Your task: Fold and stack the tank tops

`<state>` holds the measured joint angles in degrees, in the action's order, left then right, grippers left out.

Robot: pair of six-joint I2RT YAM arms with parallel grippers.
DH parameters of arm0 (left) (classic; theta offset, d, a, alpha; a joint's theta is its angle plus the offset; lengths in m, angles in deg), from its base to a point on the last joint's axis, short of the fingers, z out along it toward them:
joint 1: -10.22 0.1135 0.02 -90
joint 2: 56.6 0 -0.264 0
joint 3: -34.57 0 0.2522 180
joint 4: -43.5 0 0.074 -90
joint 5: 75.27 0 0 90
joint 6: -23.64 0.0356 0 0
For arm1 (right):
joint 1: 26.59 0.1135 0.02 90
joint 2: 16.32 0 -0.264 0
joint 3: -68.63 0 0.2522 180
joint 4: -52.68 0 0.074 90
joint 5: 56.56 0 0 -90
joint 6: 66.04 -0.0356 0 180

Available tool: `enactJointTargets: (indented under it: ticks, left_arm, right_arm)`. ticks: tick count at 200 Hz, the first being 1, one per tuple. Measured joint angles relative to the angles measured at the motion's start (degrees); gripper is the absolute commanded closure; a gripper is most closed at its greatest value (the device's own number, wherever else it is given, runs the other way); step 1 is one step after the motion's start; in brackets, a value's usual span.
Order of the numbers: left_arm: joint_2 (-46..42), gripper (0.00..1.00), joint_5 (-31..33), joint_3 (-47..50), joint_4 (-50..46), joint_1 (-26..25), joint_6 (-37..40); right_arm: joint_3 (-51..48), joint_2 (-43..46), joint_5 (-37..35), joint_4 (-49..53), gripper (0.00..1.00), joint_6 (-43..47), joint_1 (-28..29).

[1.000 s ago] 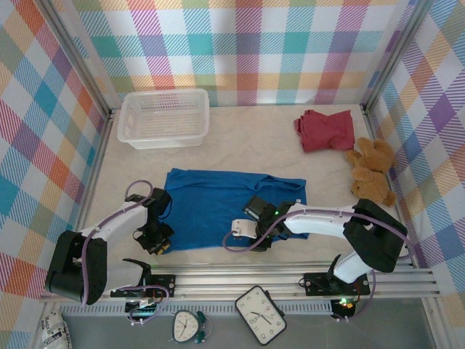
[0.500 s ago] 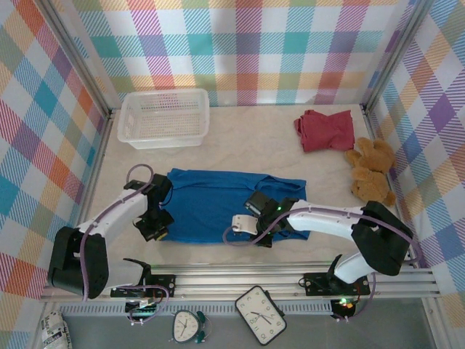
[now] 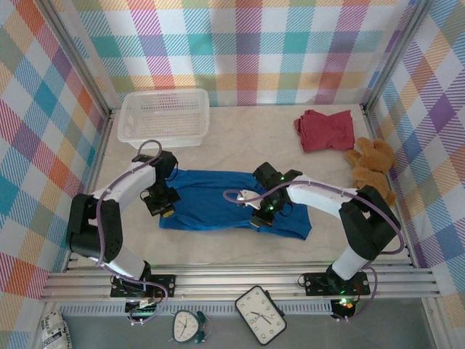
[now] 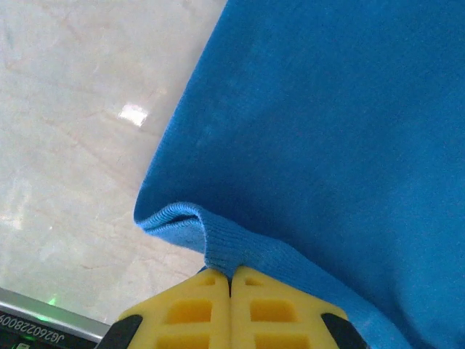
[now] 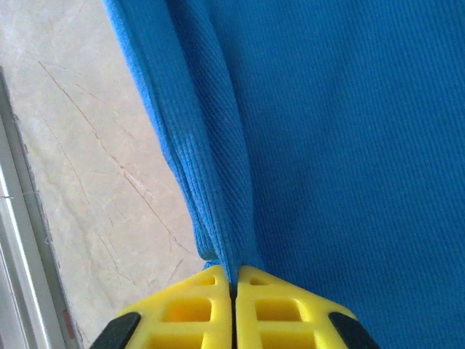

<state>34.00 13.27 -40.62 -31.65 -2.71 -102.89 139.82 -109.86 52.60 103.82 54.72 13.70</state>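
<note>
The bright blue tank top [image 3: 214,207] lies across the middle of the table, its near edge lifted and doubled back. My left gripper [image 3: 163,209] is shut on its left hem; the left wrist view shows the ribbed blue hem [image 4: 218,243] pinched between the yellow fingers of that gripper [image 4: 231,273]. My right gripper [image 3: 258,215] is shut on the same top nearer its right side, with a bunched blue fold [image 5: 218,211] caught in that gripper [image 5: 234,270]. A dark red tank top [image 3: 325,131] lies crumpled at the back right.
A white mesh basket [image 3: 163,116] stands at the back left. A brown teddy bear [image 3: 372,171] lies by the right wall. Checked walls close in three sides. Bare marble table [image 3: 247,138] shows between the blue top and the back wall.
Both grippers have moved away from the near edge toward the back, carrying the blue top's near hem with them. The blue top now lies narrower.
</note>
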Motion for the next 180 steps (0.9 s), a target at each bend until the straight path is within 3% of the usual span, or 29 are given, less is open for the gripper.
enactJointTargets:
  ticks: [86, 104, 180]
  left_arm:
    - [10.1, 0.92, -1.0, -5.4, -0.2, 4.2, 5.1]
    - [11.5, 0.91, -0.8, -6.8, -0.2, 4.2, 6.0]
    - [12.8, 0.73, 4.2, -11.6, -1.9, 5.2, 7.7]
  right_arm:
    - [4.7, -8.2, 2.2, 0.8, 0.75, -2.7, -3.9]
    - [4.7, -8.3, 0.6, 0.1, 0.68, -4.3, -4.0]
    - [4.7, -8.3, -10.1, -3.8, 0.66, -9.2, -4.4]
